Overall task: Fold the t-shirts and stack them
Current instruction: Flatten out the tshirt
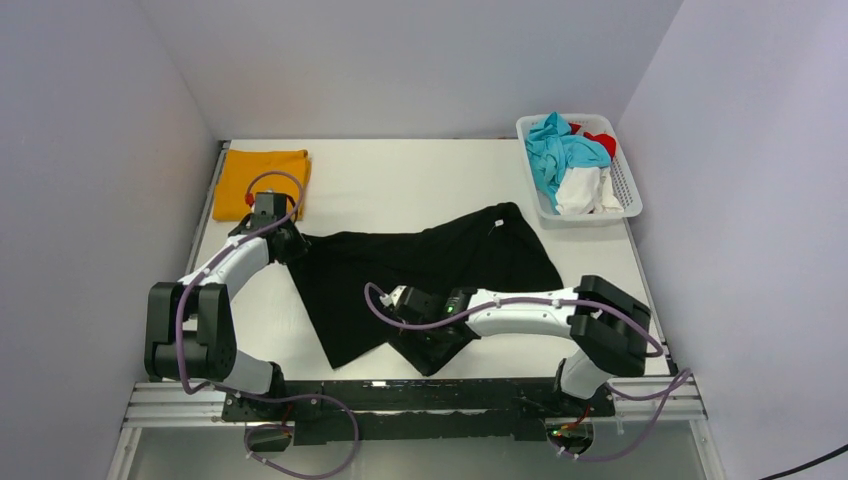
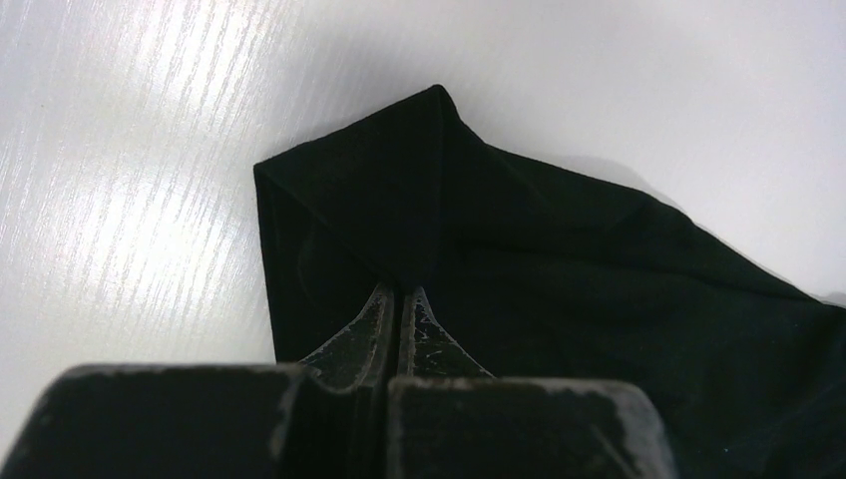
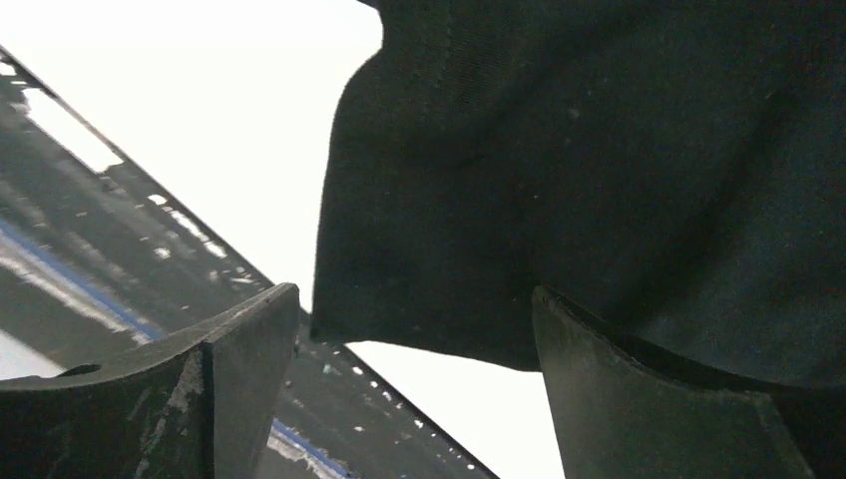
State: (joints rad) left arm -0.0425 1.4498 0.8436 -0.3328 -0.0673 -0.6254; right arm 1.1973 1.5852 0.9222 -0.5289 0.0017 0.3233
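Observation:
A large black t-shirt [image 1: 420, 260] lies spread and rumpled in the middle of the white table. My left gripper [image 1: 290, 245] is shut on its left corner; in the left wrist view the closed fingertips [image 2: 399, 294] pinch a fold of the black cloth [image 2: 559, 249]. My right gripper [image 1: 412, 325] is open at the shirt's near edge. In the right wrist view its fingers [image 3: 249, 359] stand wide apart, with a black cloth edge [image 3: 599, 150] hanging between and beyond them. An orange-yellow t-shirt [image 1: 262, 180] lies folded at the back left.
A white lattice basket [image 1: 630, 205] at the back right holds teal, white and red clothes. The metal rail [image 1: 400, 395] runs along the table's front edge, close under my right gripper, and also shows in the right wrist view [image 3: 120, 249].

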